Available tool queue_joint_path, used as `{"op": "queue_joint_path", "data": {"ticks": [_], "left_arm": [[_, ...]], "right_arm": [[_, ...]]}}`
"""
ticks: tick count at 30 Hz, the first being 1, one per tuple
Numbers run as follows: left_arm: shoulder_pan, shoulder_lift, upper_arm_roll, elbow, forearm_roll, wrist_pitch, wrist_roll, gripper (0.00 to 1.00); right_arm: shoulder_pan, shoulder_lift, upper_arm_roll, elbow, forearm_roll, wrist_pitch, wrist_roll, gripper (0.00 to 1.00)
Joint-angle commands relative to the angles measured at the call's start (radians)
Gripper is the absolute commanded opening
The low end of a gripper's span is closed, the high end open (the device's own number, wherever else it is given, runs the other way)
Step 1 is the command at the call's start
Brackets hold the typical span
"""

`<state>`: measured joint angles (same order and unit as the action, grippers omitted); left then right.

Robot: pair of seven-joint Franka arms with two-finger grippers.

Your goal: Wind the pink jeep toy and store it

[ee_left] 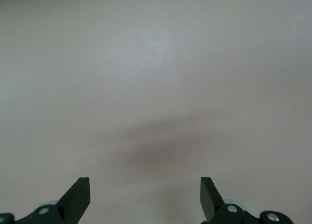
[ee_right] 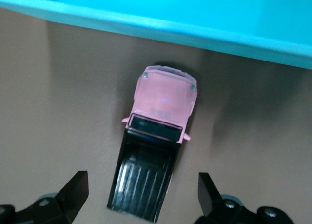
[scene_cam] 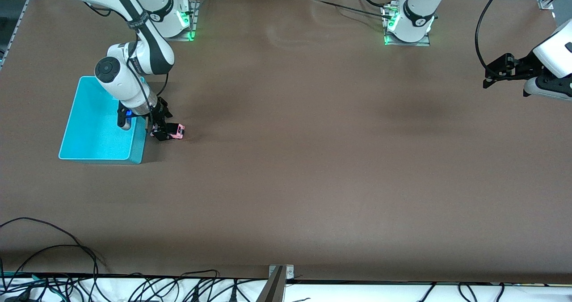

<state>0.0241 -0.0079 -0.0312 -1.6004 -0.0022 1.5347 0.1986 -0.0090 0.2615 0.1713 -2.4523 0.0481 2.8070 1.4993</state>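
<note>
A broad brown counter fills the front view, its matte covering faintly rippled near the arms' bases, which stand on metal plates lit green. Black cables trail along the counter's edge nearest the front camera, over a pale strip. At the right arm's end sits a turquoise bin, and just beside its wall the pink jeep toy rests on the brown surface, pink hood pointing at the bin and black roof toward the wrist camera. The right claw hangs low over the jeep, its fingers spread to either side of the toy and not touching it. The left arm waits at its own end, its left claw spread wide above bare counter.
</note>
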Motion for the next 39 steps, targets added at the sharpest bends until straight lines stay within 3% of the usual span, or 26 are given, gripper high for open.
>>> {"op": "queue_joint_path", "data": {"ticks": [1, 8, 17, 19, 23, 39], "left_arm": [[0.004, -0.015, -0.003, -0.003, 0.019, 0.002, -0.005, 1.00], [0.004, -0.015, -0.003, -0.003, 0.019, 0.002, -0.004, 1.00], [0.004, -0.015, -0.003, -0.003, 0.019, 0.001, -0.004, 1.00], [0.004, -0.015, -0.003, -0.003, 0.019, 0.001, -0.004, 1.00], [0.005, -0.015, -0.003, -0.003, 0.019, 0.001, -0.004, 1.00], [0.005, -0.015, -0.003, -0.003, 0.019, -0.001, -0.004, 1.00]], "right_arm": [[0.003, 0.024, -0.012, 0.002, 0.009, 0.023, 0.016, 1.00], [0.003, 0.030, -0.022, 0.003, 0.006, 0.028, 0.013, 0.98], [0.003, 0.035, -0.022, 0.003, 0.006, 0.028, 0.015, 0.38], [0.003, 0.033, -0.022, 0.004, 0.006, 0.026, 0.015, 0.19], [0.003, 0.028, -0.022, 0.003, -0.001, 0.025, 0.003, 0.00], [0.003, -0.068, -0.009, 0.021, -0.017, -0.078, -0.134, 0.00]]}}
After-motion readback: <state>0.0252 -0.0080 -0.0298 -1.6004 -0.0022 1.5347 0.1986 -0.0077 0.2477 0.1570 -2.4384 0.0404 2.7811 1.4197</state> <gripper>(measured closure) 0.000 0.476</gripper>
